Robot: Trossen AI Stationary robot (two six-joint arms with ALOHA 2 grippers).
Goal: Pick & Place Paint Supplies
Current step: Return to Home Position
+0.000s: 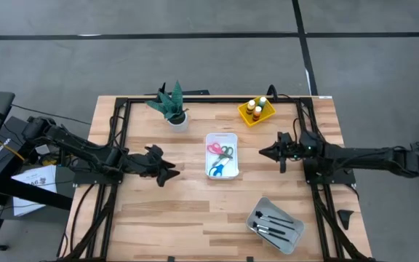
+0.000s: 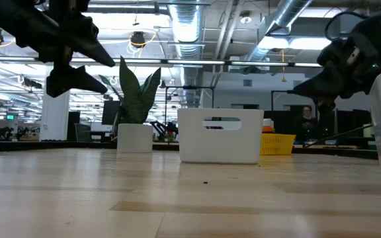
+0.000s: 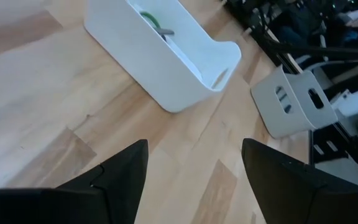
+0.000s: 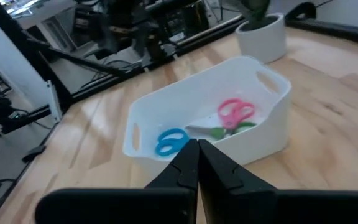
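Note:
Small scissors with pink [image 4: 235, 112], green [image 4: 219, 131] and blue [image 4: 171, 140] handles lie inside the white tray [image 1: 221, 139] at the table's middle. Paint bottles [image 1: 256, 108] stand in the yellow tray [image 1: 249, 118] at the far side. Dark-handled brushes [image 1: 271, 223] lie in the grey tray [image 1: 288, 244] near the right front. My left gripper [image 1: 172, 169] hovers open to the left of the white tray. My right gripper [image 1: 263, 153] hovers shut to the tray's right, holding nothing.
A potted plant [image 1: 172, 108] in a white pot stands at the far side, left of the white tray. Black frame rails [image 1: 118, 138] run along both sides of the table. Bare wood lies between the white tray and the near edge.

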